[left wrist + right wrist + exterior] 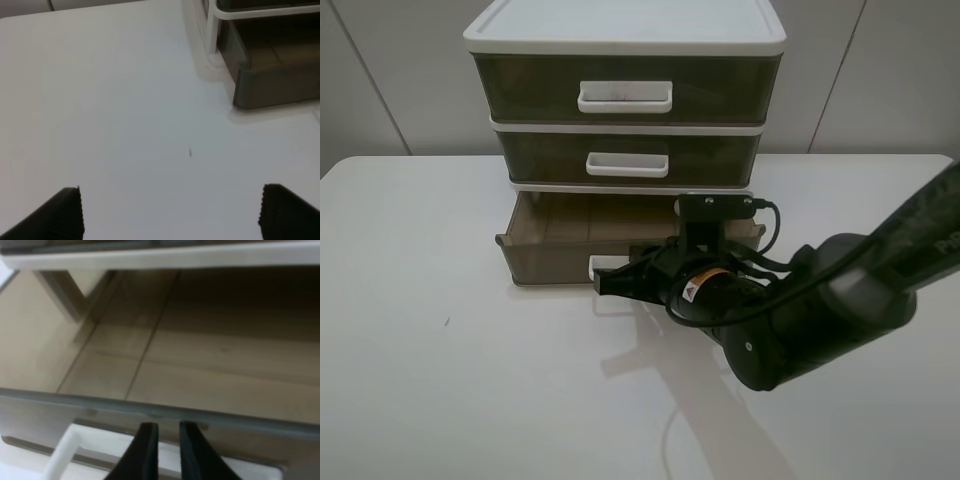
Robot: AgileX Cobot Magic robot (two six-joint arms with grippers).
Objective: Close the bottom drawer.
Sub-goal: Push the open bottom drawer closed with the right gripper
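Note:
The bottom drawer [545, 255] of the white-framed unit is pulled out over the table, and its ribbed floor [200, 370] is bare. My right gripper [605, 283] is at the drawer front, on its white loop handle [65, 450]. In the right wrist view the gripper [167, 440] has its two black fingers nearly together, tips against the front just below the rim. My left gripper [170, 215] is open and empty over bare table, well back from the drawer's left corner [275, 85]. It is out of the high view.
The middle drawer [627, 160] and the taller top drawer [625, 92] are shut above the open one. The unit stands at the back of the white table [440, 350]. My right arm [820, 310] reaches in from the right.

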